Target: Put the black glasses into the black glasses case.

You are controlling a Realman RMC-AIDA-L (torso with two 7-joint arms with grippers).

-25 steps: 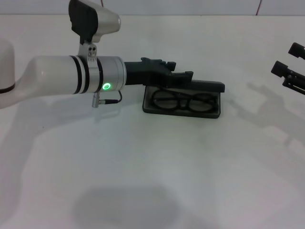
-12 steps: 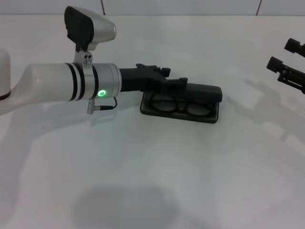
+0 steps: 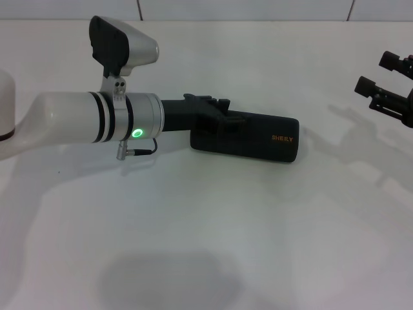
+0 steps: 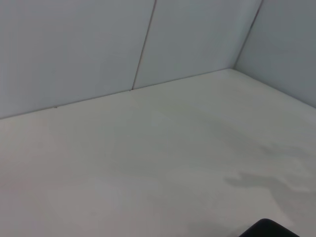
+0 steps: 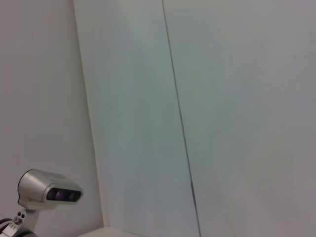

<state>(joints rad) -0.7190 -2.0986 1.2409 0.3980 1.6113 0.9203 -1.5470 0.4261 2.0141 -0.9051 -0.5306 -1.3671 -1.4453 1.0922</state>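
Note:
The black glasses case (image 3: 258, 138) lies shut on the white table in the head view, with the orange lettering on its lid facing up. The black glasses are hidden, out of sight inside the shut case. My left gripper (image 3: 222, 115) reaches in from the left and rests on the left end of the lid. My right gripper (image 3: 382, 81) hangs open and empty in the air at the far right, well away from the case.
The white table (image 3: 213, 226) spreads around the case, with a tiled wall behind it. A small dark corner (image 4: 269, 229) shows at the edge of the left wrist view. The right wrist view shows the wall and the left arm's camera housing (image 5: 47, 190).
The case lid has come down from open to fully shut, covering the glasses. My left gripper moved down with the lid. My right gripper drifted slightly left.

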